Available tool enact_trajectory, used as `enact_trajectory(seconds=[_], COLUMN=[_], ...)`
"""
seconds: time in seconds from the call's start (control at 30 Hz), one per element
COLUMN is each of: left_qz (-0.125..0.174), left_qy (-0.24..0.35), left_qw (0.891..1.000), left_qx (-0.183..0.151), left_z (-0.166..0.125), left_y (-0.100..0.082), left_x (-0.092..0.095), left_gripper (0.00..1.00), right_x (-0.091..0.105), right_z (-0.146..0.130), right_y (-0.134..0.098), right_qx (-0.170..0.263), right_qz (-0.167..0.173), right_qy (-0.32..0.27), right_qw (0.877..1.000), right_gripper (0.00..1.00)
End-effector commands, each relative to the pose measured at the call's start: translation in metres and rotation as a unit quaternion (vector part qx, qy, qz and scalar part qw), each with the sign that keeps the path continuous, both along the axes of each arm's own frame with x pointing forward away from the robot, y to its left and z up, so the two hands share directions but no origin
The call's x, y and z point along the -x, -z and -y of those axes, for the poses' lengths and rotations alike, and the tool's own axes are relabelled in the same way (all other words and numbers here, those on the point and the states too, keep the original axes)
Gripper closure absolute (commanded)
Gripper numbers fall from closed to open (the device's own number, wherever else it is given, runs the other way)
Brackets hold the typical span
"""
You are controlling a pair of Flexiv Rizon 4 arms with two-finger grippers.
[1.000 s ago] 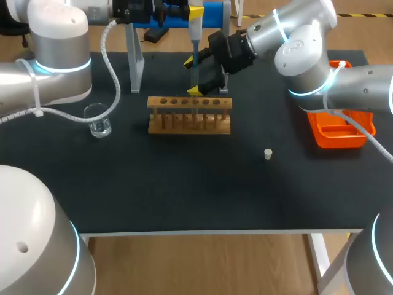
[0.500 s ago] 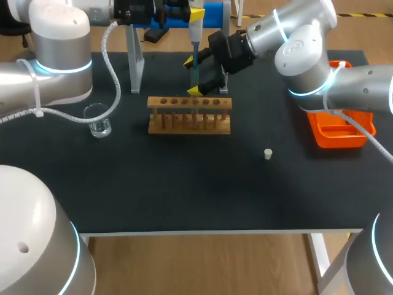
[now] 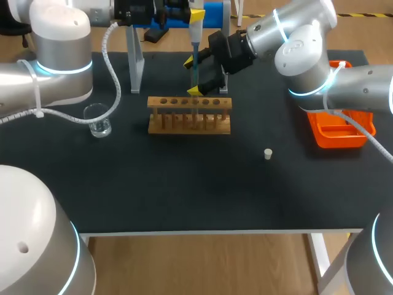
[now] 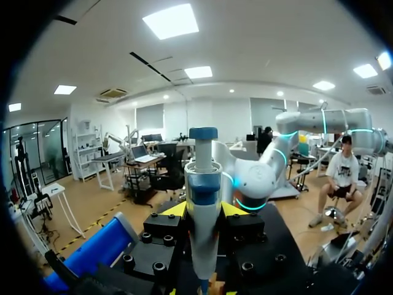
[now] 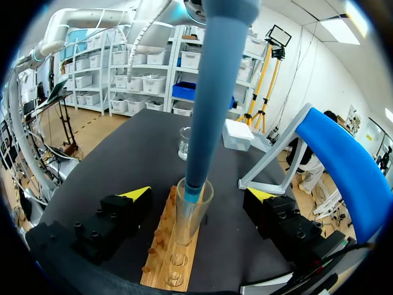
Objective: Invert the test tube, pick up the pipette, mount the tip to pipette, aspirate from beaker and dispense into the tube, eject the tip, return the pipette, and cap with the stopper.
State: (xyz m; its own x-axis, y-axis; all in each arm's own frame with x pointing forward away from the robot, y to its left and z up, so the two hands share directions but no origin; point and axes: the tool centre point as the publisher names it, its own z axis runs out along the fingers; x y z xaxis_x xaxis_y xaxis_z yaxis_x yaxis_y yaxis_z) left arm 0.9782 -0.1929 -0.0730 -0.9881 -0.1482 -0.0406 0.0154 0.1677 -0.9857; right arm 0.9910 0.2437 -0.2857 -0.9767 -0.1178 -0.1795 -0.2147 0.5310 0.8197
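Head view: the pipette point(image 3: 194, 38) stands upright above the wooden rack point(image 3: 189, 115) on the bench, its lower end reaching down toward the rack's holes; any sideways drift there could spill liquid.

Left wrist view: the left hand point(image 4: 204, 210) is clamped on the pipette body from both sides (a slip here would spoil the aim).

Right wrist view: the right hand point(image 5: 199, 194) stands wide open, with a finger on either side of the test tube point(image 5: 188, 224) and neither touching it. The tube stands upright in the rack with the pipette's end inside its mouth. It is unbraced, and could tip or lift if the pipette drags on it.

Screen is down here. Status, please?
Left gripper shut on pipette. Right gripper open around tube. Tip inside tube. Nothing blocking.
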Motion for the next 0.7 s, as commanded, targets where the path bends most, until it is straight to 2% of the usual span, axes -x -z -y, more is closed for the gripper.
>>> enact_trajectory(seconds=[0.03, 0.7], left_qz=[0.000, 0.010], left_qy=[0.001, -0.005], left_qw=[1.000, 1.000], left_qx=[0.000, -0.005], left_z=[0.0022, 0.0012], left_y=[0.0026, 0.0025], left_x=[-0.0005, -0.0008], left_gripper=[1.00, 1.00], right_x=[0.0001, 0.0001], right_z=[0.0007, 0.0007], right_y=[-0.0007, -0.0007], right_qx=[0.001, 0.001], right_qz=[0.000, 0.000], right_qy=[0.000, 0.000], right_qw=[1.000, 1.000], right_gripper=[0.00, 0.00])
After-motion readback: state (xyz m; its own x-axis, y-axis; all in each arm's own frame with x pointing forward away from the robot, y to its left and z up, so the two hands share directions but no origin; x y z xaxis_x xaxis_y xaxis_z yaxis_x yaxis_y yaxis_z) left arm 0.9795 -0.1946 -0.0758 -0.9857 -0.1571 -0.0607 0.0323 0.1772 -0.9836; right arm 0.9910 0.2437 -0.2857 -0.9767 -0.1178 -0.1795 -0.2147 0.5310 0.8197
